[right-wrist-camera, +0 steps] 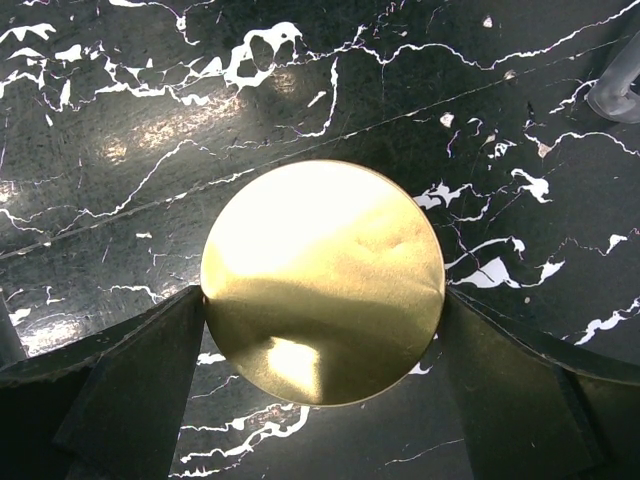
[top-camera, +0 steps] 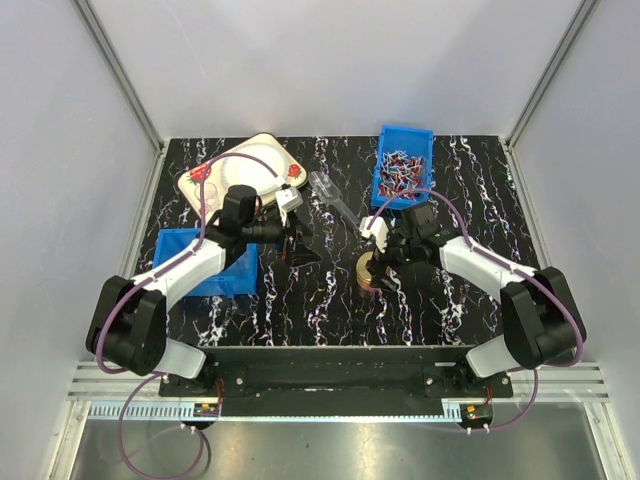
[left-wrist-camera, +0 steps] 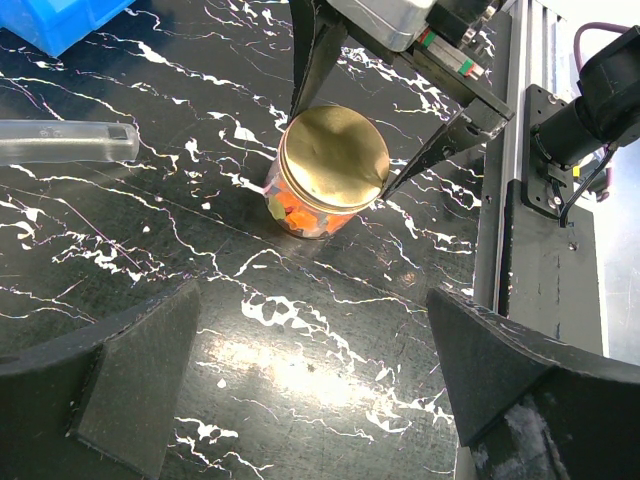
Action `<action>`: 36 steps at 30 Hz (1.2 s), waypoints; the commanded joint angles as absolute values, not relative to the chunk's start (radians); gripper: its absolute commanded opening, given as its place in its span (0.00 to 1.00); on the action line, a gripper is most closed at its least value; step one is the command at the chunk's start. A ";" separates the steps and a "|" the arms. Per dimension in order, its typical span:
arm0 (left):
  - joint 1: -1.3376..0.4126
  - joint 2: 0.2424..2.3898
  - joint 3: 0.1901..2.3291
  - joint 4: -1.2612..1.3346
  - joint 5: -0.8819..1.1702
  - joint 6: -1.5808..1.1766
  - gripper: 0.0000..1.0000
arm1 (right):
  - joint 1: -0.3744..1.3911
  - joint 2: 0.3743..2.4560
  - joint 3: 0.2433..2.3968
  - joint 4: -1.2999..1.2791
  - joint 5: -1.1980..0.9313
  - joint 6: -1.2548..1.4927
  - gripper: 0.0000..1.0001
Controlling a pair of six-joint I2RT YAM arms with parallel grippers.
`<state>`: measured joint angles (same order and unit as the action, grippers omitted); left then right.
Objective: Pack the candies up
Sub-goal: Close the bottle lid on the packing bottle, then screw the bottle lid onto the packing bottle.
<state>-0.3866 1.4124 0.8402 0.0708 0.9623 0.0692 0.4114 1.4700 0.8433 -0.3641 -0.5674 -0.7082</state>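
Note:
A small glass jar (left-wrist-camera: 312, 212) with a round gold lid (right-wrist-camera: 322, 280) stands on the black marble table, right of centre in the top view (top-camera: 375, 272). Through its glass wall show the candies (left-wrist-camera: 296, 208), orange, yellow and pink. My right gripper (right-wrist-camera: 325, 300) comes down over the jar, open, with one finger on each side of the lid, close to its rim. My left gripper (left-wrist-camera: 314, 330) hangs open a little way to the left of the jar (top-camera: 300, 245), high over bare table, with nothing between its fingers.
A blue bin (top-camera: 402, 168) of wrapped red-white sweets stands at the back right. Another blue bin (top-camera: 205, 262) sits under my left arm. A cream tray (top-camera: 245, 170) is at the back left. A clear plastic scoop (left-wrist-camera: 60, 142) lies between it and the jar.

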 commanded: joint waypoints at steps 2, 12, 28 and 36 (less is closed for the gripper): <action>-0.390 1.393 0.835 0.126 0.986 0.067 0.99 | 0.405 1.428 0.881 -0.345 -0.568 -0.689 1.00; -0.390 1.397 0.838 0.127 0.991 0.064 0.99 | 0.377 1.350 0.896 -0.382 -0.558 -0.677 1.00; -0.393 1.393 0.831 0.127 0.992 0.064 0.99 | 0.324 1.416 0.922 -0.322 -0.453 -0.598 0.95; -0.393 1.399 0.835 0.126 0.996 0.064 0.99 | 0.311 1.410 0.916 -0.377 -0.411 -0.649 0.94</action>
<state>-0.3885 1.4124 0.8402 0.0704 0.9684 0.0681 0.3233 1.4178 0.8959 -0.3630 -0.4458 -0.6147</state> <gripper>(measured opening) 0.987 0.945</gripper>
